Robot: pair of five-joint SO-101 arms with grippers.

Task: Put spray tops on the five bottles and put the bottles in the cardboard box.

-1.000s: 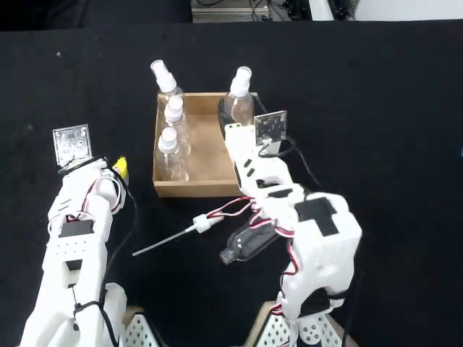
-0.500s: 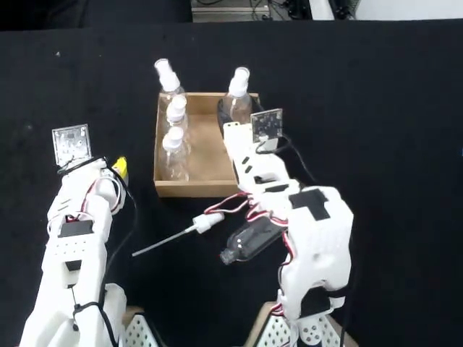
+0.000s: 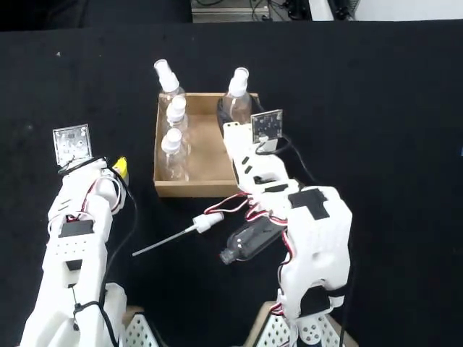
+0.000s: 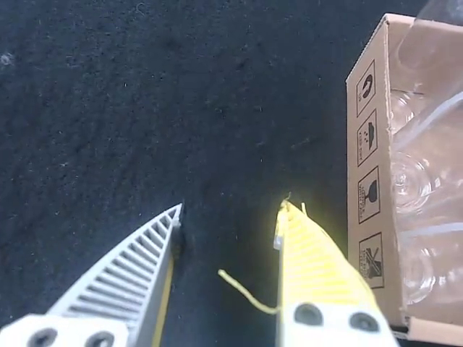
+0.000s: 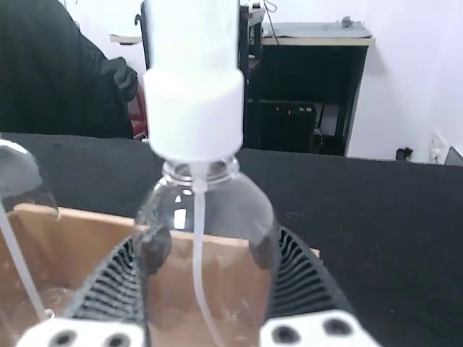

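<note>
Nearest the arms' bases, the loose bottle (image 3: pixel 252 241) lies on its side on the table (image 3: pixel 391 108), partly under the right arm, with its long axis slanted and its open neck towards the left arm's side. Just beside it the spray top (image 3: pixel 205 223) lies flat, its thin tube pointing at the left arm's base. Both look light. The clear bottle is likely slick and easily dented, so grip it mid-body; take the top by its collar, not the bendy tube. The left gripper (image 4: pixel 231 210) hovers beside the box (image 4: pixel 369 181), jaws apart and empty. Farther off, the right gripper (image 5: pixel 206 249) is clamped on a capped bottle (image 5: pixel 206 210), upright at the box's far right corner, and three capped bottles (image 3: pixel 173 112) line the box's left side
</note>
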